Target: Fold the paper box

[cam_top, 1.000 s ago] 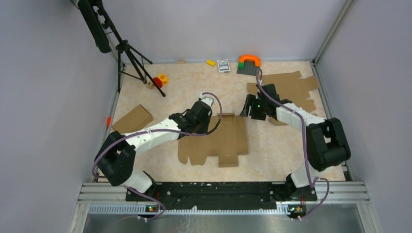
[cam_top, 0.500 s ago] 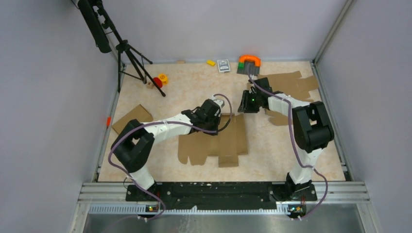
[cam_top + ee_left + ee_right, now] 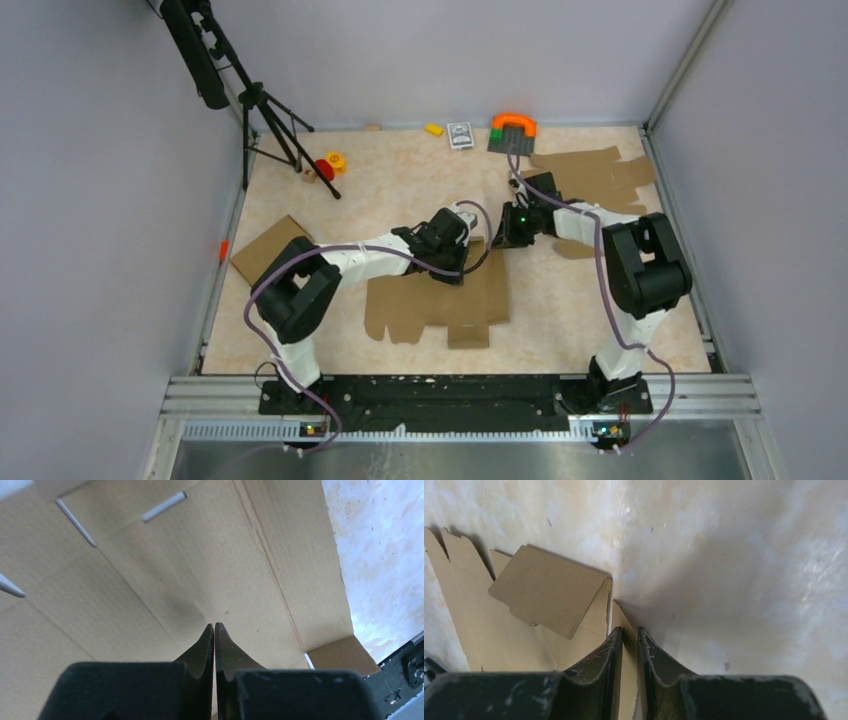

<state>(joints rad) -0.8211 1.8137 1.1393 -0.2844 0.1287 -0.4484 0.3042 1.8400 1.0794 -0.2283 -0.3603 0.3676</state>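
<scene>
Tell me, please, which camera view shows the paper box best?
The top external view: it takes in nearly the whole paper box, spread out with its flaps and tabs. The left wrist view shows only a close patch of creased panels; the right wrist view, just one part, with an edge between the right gripper's fingers and a folded flap to the left.

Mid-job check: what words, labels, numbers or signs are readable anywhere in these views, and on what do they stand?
Nothing can be read in any view.
The printed face of the small card box at the far edge is too small to read.
The reddish mark on the yellow toy is too small to read.
There is no print on the paper box, which is plain brown in the wrist views too.
No print shows on the pile of cardboard sheets.
</scene>
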